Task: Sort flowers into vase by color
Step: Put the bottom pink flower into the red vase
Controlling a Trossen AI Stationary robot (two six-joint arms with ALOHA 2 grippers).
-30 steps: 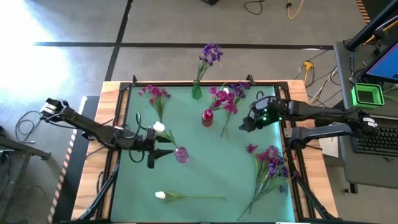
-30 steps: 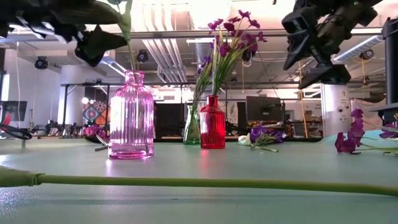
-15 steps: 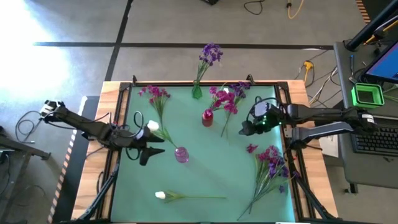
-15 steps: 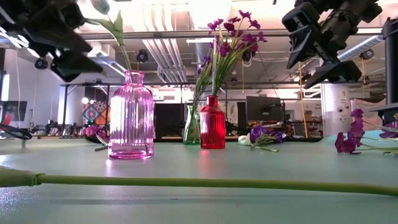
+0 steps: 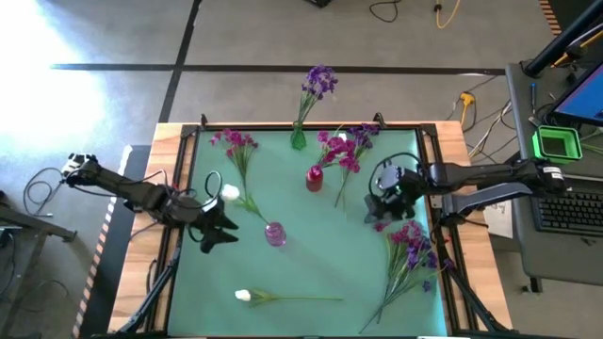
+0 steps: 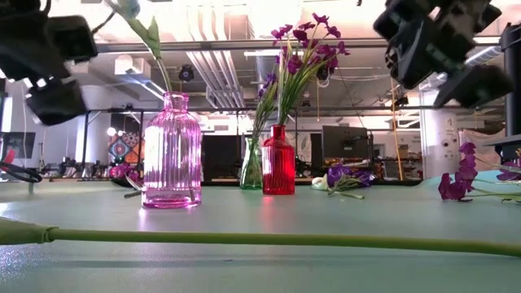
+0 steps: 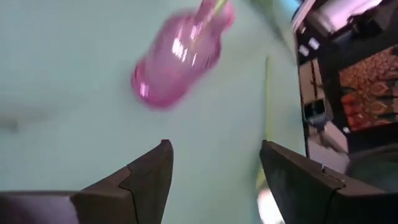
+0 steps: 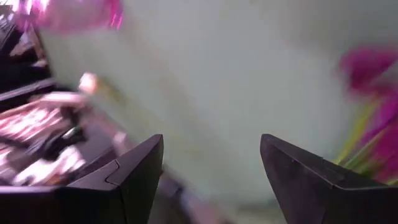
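Green table [image 5: 311, 254] under both my arms, bright open room behind. My left gripper [image 5: 213, 235] hangs spread and empty just beside the pink vase [image 5: 274, 234], which holds a white flower [image 5: 229, 193]. My right gripper [image 5: 382, 209] is spread, empty, above the loose purple flowers [image 5: 410, 247].

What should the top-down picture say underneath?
Both open grippers hover; a white flower stands in the pink vase.
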